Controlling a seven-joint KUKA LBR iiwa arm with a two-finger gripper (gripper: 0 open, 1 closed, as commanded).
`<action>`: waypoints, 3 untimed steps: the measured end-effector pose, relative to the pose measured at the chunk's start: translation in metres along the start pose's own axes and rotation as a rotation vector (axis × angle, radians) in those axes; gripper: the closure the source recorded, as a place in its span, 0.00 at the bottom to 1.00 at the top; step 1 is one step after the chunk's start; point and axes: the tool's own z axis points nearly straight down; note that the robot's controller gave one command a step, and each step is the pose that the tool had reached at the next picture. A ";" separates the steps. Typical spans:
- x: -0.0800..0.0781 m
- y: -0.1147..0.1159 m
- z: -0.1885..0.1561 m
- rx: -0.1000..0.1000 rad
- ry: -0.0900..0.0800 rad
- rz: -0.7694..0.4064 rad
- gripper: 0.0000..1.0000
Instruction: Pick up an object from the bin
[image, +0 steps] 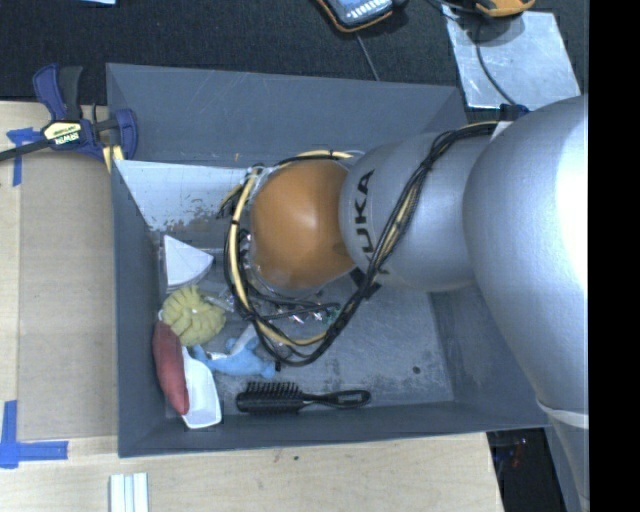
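The claw (287, 318), mostly hidden under the arm's orange wrist cover (298, 225) so its opening cannot be told, is hanging over the left middle of the bin (300, 105), with a blue thing (236, 362) lying just nearside, a knobbly yellow ball (195, 315) sitting left, and a black hairbrush (298, 398) lying by the near wall.

Left heap (195, 335); right floor (430, 335) apparently free.

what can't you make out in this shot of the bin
All in the camera view:
- bin floor beneath the orange wrist cover: hidden by cover and cables
- blue thing near the black hairbrush: partly under cables, kind unclear
- bin's right side: covered by the arm
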 end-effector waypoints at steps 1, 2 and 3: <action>-0.012 0.015 -0.006 0.004 -0.015 0.021 1.00; -0.012 0.015 -0.006 0.004 -0.015 0.021 1.00; -0.008 0.016 -0.027 -0.001 -0.002 0.022 1.00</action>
